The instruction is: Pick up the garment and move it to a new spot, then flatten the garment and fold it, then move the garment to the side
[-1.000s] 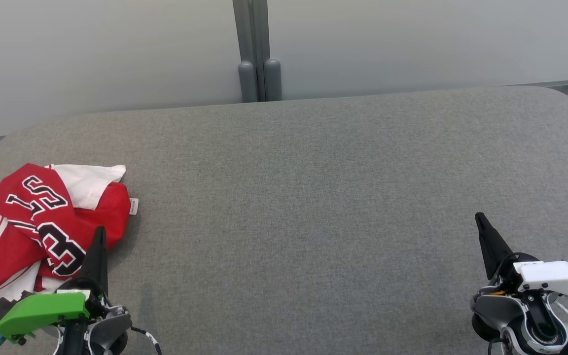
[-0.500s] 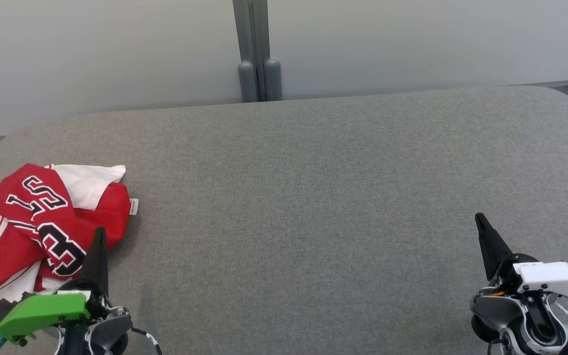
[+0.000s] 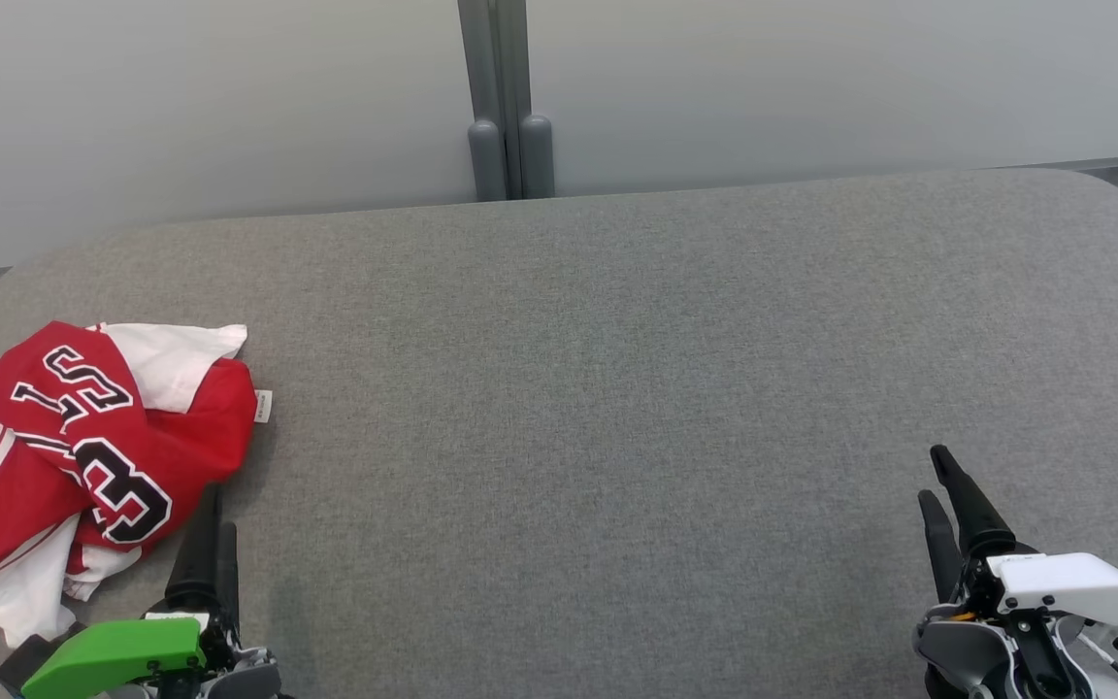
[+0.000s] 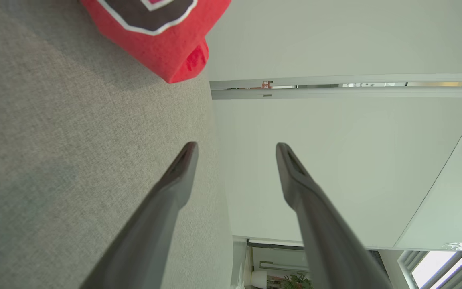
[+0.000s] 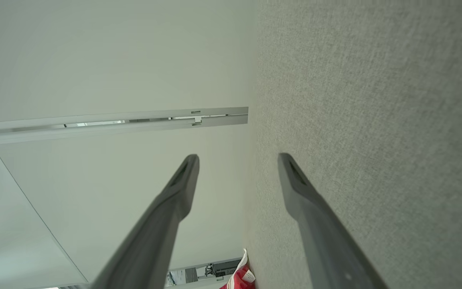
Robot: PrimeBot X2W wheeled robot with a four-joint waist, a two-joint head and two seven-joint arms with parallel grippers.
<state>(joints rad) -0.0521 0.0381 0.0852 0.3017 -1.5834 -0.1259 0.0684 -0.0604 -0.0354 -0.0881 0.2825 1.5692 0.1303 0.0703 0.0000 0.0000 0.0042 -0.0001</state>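
Note:
The garment (image 3: 83, 447), a red and white jersey with black numbers, lies crumpled at the left edge of the grey table (image 3: 617, 388). My left gripper (image 3: 219, 510) sits just to the right of the garment's near corner, apart from it. In the left wrist view that gripper (image 4: 236, 145) is open with nothing between its fingers, and a red fold of the garment (image 4: 163, 36) lies ahead of it. My right gripper (image 3: 933, 476) hovers at the lower right, far from the garment. It (image 5: 238, 155) is open and empty, with a scrap of the garment (image 5: 241, 277) at the bottom edge of its wrist view.
Pale wall panels stand behind the table, joined by a grey post (image 3: 506, 97). The table's far corners are rounded, and its left edge runs close beside the garment. Bare grey fabric stretches between the two grippers.
Both grippers have gone from shut to open and have drawn back toward the near edge. The garment has not moved.

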